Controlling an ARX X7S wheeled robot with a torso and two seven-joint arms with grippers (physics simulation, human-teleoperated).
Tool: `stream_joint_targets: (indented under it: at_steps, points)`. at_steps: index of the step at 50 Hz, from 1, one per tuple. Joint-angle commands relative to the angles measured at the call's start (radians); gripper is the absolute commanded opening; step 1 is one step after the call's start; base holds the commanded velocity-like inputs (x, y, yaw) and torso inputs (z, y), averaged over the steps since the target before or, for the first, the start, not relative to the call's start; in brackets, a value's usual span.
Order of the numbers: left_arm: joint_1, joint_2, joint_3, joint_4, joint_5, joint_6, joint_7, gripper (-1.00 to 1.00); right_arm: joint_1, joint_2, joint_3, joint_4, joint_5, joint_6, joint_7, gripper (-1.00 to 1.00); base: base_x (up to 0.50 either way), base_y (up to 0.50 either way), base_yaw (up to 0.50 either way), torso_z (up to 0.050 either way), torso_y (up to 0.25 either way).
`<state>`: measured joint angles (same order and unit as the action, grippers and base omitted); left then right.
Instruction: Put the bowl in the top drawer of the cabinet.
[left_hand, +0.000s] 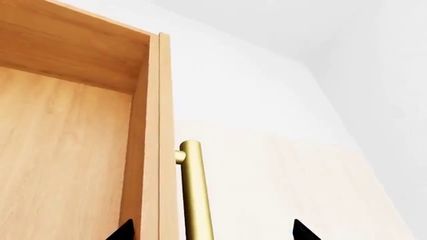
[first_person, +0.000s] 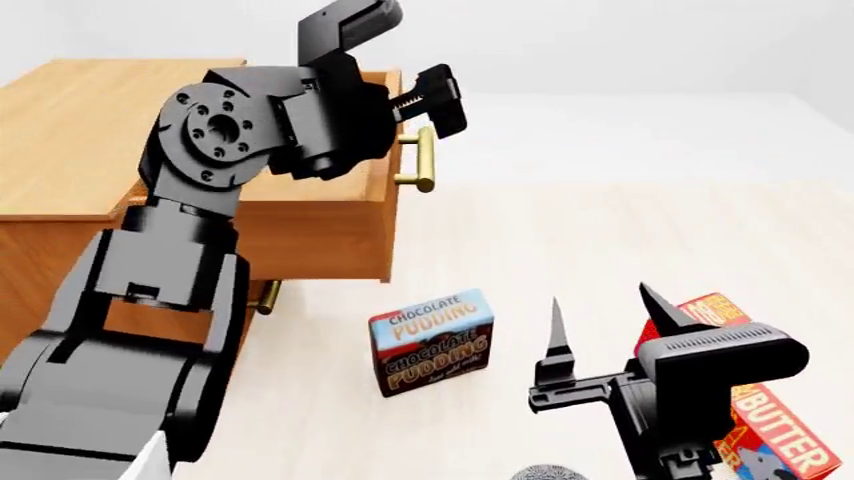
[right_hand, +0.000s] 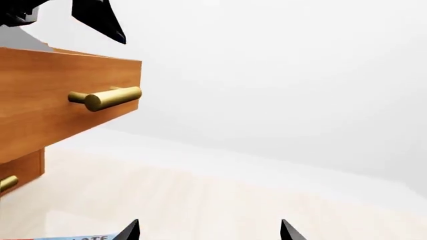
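So we're looking at the cabinet (first_person: 80, 120) on the left of the head view, with the top drawer (first_person: 350, 215) pulled well out and its brass handle (first_person: 422, 160) sticking off the front. The left gripper (first_person: 420, 100) sits right above that handle, just over the drawer's front edge. In the left wrist view we see its 2 fingertips (left_hand: 123, 231) spread apart, one on the inside of the drawer front, one outside past the handle, not holding anything. The drawer's inside looks like bare wood from there.

The right gripper (first_person: 603, 325) is low in front of us, its jaws wide apart and pointing up, nothing between them. Just left of it stands the chocolate pudding box (first_person: 433, 342), and behind it a red butter box (first_person: 761, 420).

The bowl (first_person: 549, 472) is barely peeking in at the bottom edge of the head view, near the right arm, well apart from the drawer. We also see the lower drawer's handle (first_person: 267, 297) under the open one.
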<state>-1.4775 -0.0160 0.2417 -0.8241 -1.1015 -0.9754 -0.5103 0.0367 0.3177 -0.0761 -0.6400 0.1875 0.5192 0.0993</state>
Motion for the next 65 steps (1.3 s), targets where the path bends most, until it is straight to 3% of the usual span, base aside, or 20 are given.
stream_joint_targets:
  at_steps: [1,12,24,33,54,65]
  points:
    - [-0.016,0.013,0.167,-0.028,-0.256,0.106,-0.039,1.0,-0.025,0.009,0.015,-0.018,0.011,0.016,0.011,1.0,0.0,0.0,0.0,0.0,0.0]
    - [0.002,0.014,0.311,-0.028,-0.481,0.18,-0.058,1.0,-0.031,0.019,0.007,-0.049,0.005,0.054,0.027,1.0,0.0,0.0,0.0,0.0,0.0]
    - [0.053,0.009,0.414,0.13,-0.711,0.243,-0.161,1.0,-0.039,0.029,0.01,-0.064,0.003,0.075,0.039,1.0,0.0,0.0,0.0,0.0,0.0]
    - [0.103,0.002,0.405,0.299,-0.866,0.285,-0.238,1.0,-0.039,0.029,0.006,-0.044,0.005,0.062,0.039,1.0,0.0,0.0,0.0,0.0,0.0]
    - [-0.102,-0.169,0.427,0.363,-0.804,0.236,-0.27,1.0,-0.058,0.015,0.014,-0.026,0.017,-0.01,0.042,1.0,0.0,0.0,-0.01,0.0,0.001]
    - [-0.152,-0.3,0.354,0.552,-0.895,0.189,-0.345,1.0,-0.026,0.002,0.035,-0.03,0.037,-0.01,0.059,1.0,0.0,0.0,0.0,0.0,0.001]
